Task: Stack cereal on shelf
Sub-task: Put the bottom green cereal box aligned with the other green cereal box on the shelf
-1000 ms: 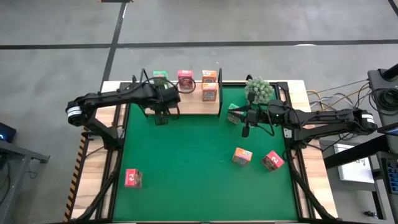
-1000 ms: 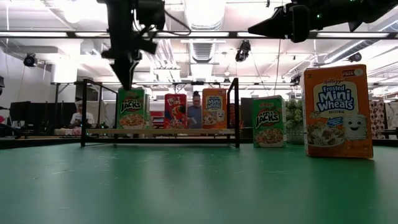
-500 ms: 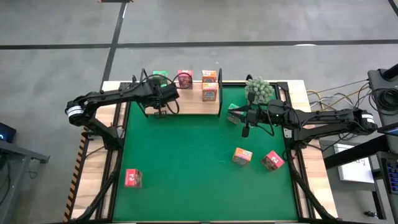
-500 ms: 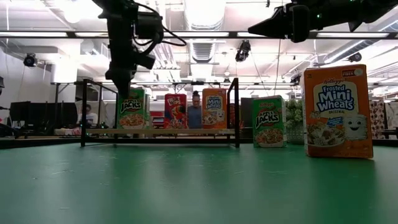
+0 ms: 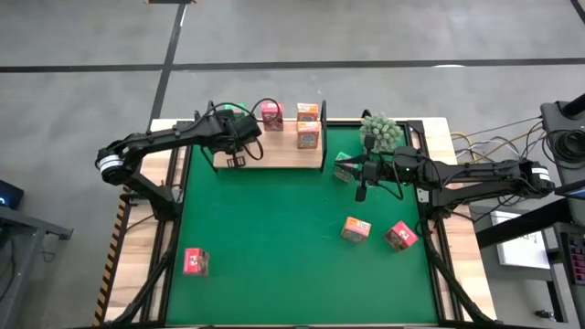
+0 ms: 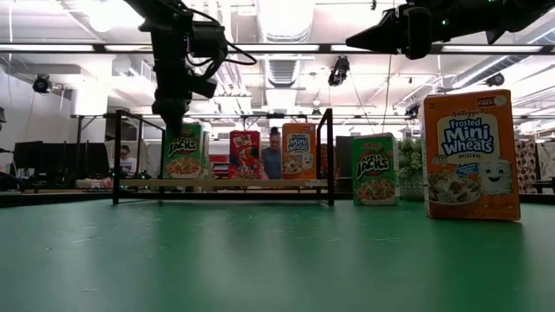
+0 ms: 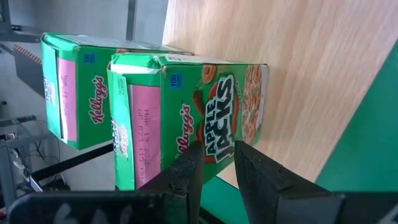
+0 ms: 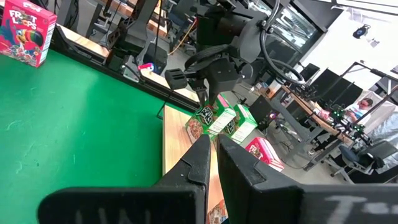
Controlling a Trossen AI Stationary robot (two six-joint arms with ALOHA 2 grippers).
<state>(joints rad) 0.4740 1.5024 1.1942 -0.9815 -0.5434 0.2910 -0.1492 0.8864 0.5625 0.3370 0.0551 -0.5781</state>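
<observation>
Left hand [image 5: 236, 161] over shelf's [image 5: 283, 157] left end, fingers [image 7: 186, 177] narrowly parted, just above top of green box [image 7: 186, 121]; grip not clear. Second green box [image 7: 71, 87] just behind, both upright on shelf. Pink box [image 5: 271, 111] and two orange boxes [image 5: 308, 135] further along shelf.

Right hand [image 5: 360, 192] fully closed, empty, above worktop [image 5: 274, 238] near green box [image 5: 345, 168] and plant [image 5: 380, 132]. Orange box [image 5: 356, 229], pink boxes [image 5: 400, 236] and [image 5: 196, 261] on worktop.

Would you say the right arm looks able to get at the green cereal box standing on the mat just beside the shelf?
Probably yes. The right gripper, shut and empty, hangs well above that green cereal box, with nothing between them. The small plant stands just behind, so a careful approach seems wise.
</observation>
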